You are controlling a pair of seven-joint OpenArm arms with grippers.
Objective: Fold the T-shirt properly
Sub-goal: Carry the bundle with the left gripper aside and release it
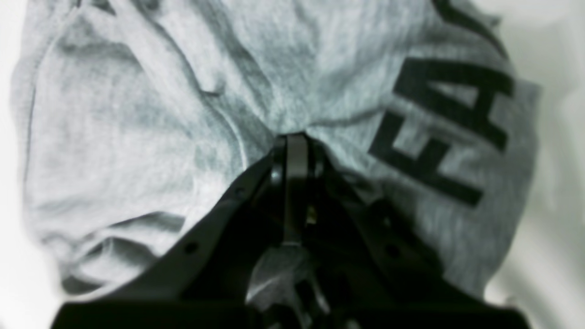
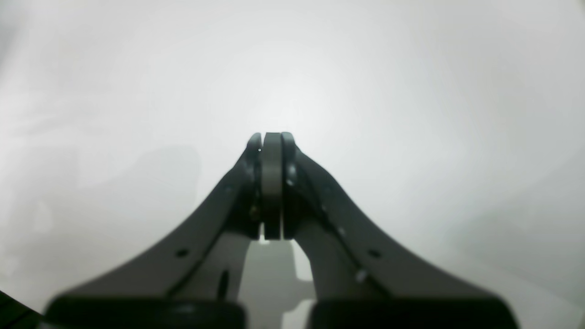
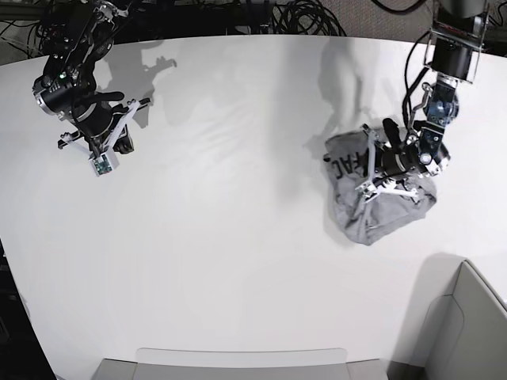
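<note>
The left claw (image 1: 297, 141) is pinching a gather of the T-shirt (image 1: 137, 137), its jaws closed on a knot of grey cloth from which creases are radiating outward. Black block lettering (image 1: 443, 123) is showing on the fabric just beside the pinch. In the base view the garment is lying as a crumpled heap on the white bench (image 3: 238, 237), toward that view's right side, with the left arm reaching down onto it from the far edge, its wrist bent steeply over the heap.

The right claw (image 2: 272, 137) is sitting with its jaws pressed together on nothing, only bare bench showing beneath it. That arm is hanging well apart from the shirt, near the opposite far corner of the bench, tilted downward but not touching the cloth.

The risk from here, as I judge it, is coming from the grip itself: the claw is probably holding several layers in mid-body, not at a hem or shoulder, so lifting may raise the whole bundle without opening it. A thin pinch could also be slipping free under the shirt's weight. With only one arm on the cloth, spreading it flat is likely to be awkward until the right arm is coming across.
</note>
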